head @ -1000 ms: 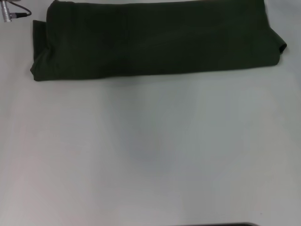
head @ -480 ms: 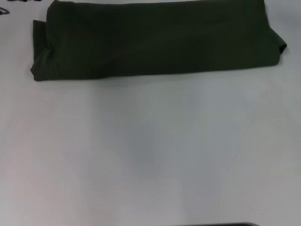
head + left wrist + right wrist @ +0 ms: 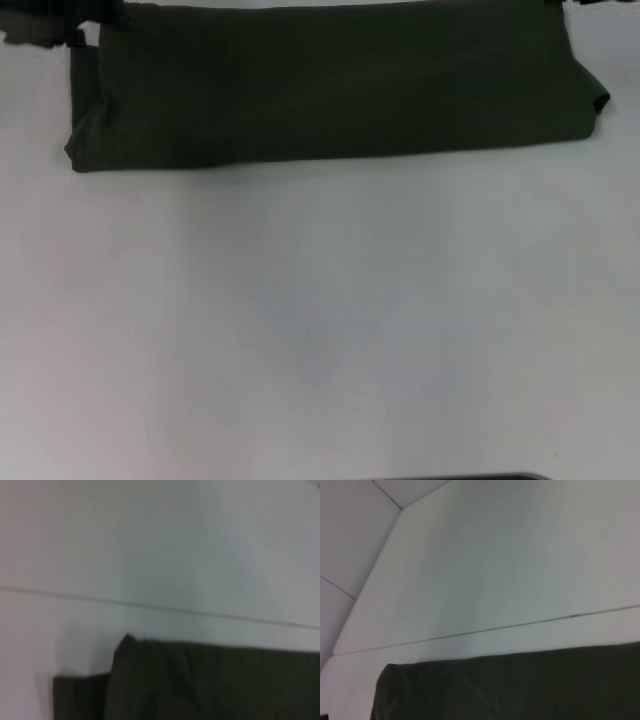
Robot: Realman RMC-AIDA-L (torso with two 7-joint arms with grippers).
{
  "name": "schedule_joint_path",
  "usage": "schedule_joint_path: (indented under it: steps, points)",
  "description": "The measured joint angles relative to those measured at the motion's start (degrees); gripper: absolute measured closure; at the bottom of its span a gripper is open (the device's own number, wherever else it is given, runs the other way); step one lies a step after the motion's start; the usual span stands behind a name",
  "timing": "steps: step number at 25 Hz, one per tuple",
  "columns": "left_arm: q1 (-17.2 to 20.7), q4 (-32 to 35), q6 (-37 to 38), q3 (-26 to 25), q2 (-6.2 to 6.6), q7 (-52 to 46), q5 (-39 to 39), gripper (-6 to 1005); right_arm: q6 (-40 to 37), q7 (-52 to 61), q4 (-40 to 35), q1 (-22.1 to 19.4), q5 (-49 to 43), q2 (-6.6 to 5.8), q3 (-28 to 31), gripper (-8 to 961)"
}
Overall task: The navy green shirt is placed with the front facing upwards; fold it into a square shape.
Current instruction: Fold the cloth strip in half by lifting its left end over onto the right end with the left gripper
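Observation:
The navy green shirt (image 3: 330, 85) lies across the far part of the white table (image 3: 320, 320) as a long, narrow folded band with its plain green side up. One sleeve end (image 3: 85, 110) sticks out at its left. My left gripper (image 3: 45, 30) shows as a blur at the shirt's far left corner. A dark sliver of my right gripper (image 3: 600, 4) sits at the far right corner. The left wrist view shows the shirt's corner (image 3: 200, 685) close below the camera. The right wrist view shows the shirt's other end (image 3: 520, 685).
A thin seam (image 3: 160, 607) crosses the tabletop just beyond the shirt. In the right wrist view the table's edge (image 3: 375, 570) runs off at an angle, with white wall panels beyond it. A dark strip (image 3: 460, 477) sits at the near edge of the head view.
My left gripper has come in to the shirt's far left corner, and part of the right gripper has appeared at the far right corner. The shirt has not moved.

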Motion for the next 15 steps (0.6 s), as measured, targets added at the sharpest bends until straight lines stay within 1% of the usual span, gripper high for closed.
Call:
schedule_joint_path:
  steps: [2, 4, 7, 8, 9, 10, 12, 15]
  points:
    - [0.7, 0.3, 2.4, 0.1, 0.68, 0.1, 0.1, 266, -1.9, -0.9, -1.2, -1.8, 1.0, 0.29, 2.2, 171]
    - [1.5, 0.6, 5.5, 0.1, 1.61, 0.1, 0.1, 267, -4.1, -3.1, -2.1, -4.1, 3.9, 0.44, 3.7, 173]
    - [2.7, 1.1, 8.8, -0.2, 2.51, 0.1, -0.2, 272, -7.0, -7.9, -2.4, -7.8, 9.4, 0.18, 4.4, 176]
    - [3.1, 1.3, 9.5, -0.4, 2.62, 0.1, -0.3, 273, -7.8, -10.2, -2.4, -9.1, 11.5, 0.12, 4.5, 176]
    - [3.9, 1.8, 10.5, -1.3, 2.59, -0.1, -0.5, 273, -8.7, -15.0, -2.4, -11.3, 14.4, 0.27, 4.6, 176]
    - [3.9, 1.8, 10.5, -1.3, 2.59, -0.1, -0.5, 274, -8.7, -15.0, -2.4, -11.3, 14.4, 0.27, 4.6, 176]
    - [4.7, 2.0, 10.9, -3.8, 2.2, -0.1, -0.7, 275, -9.1, -21.3, -2.5, -13.7, 17.2, 1.04, 4.7, 176]
    - [6.0, 2.0, 11.4, -7.4, 1.51, 0.4, -2.3, 276, -9.3, -28.1, -2.5, -16.1, 19.4, 2.32, 5.2, 176]
